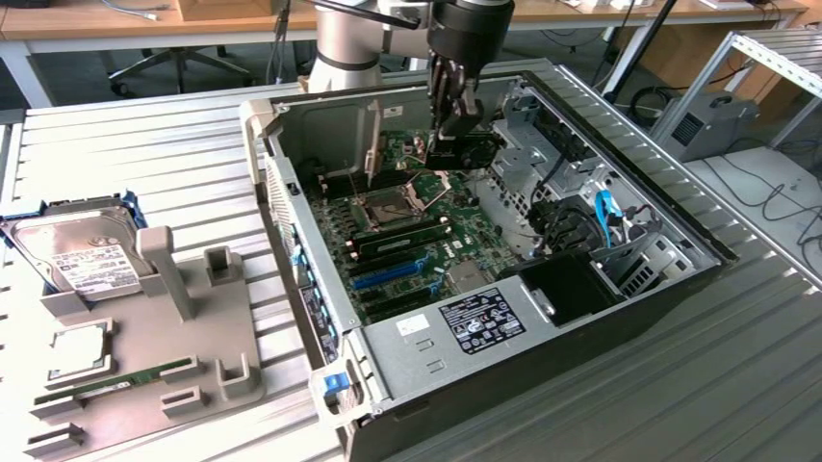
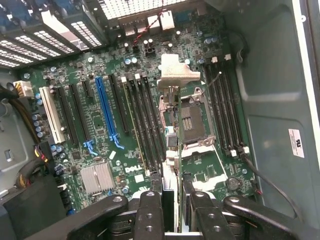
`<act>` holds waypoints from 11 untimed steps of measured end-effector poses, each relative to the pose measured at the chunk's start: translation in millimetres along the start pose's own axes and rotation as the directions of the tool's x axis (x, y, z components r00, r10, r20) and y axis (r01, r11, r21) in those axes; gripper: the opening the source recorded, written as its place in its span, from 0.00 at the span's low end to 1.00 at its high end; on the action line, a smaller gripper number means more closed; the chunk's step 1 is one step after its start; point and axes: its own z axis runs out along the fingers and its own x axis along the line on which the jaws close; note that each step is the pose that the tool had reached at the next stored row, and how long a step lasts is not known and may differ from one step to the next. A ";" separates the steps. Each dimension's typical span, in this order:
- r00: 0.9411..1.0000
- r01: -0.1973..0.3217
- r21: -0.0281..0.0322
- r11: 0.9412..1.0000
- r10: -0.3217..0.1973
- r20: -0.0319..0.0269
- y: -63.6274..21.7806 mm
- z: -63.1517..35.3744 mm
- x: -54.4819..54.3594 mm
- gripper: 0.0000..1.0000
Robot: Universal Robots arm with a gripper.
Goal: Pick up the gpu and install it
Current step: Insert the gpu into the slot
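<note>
Gpu (image 2: 170,150) edge-on in pincer (image 2: 173,196), lower end hidden.

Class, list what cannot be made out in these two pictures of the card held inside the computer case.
- Exterior view: where the gpu's lower edge sits over the motherboard; too small and dark.
- Wrist view: the gpu's faces; it is seen edge-on.
- Wrist view: the gripper's body; cut off by the frame edge.
- Exterior view: hard drive label print; too small.
</note>
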 end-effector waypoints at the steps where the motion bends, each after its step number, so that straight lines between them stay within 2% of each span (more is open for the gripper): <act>1: 1.000 0.005 0.000 1.000 -0.005 0.000 0.0 0.0 0.0 0.26; 11: 0.999 0.045 -0.001 0.999 -0.045 0.001 0.0 0.0 0.0 0.26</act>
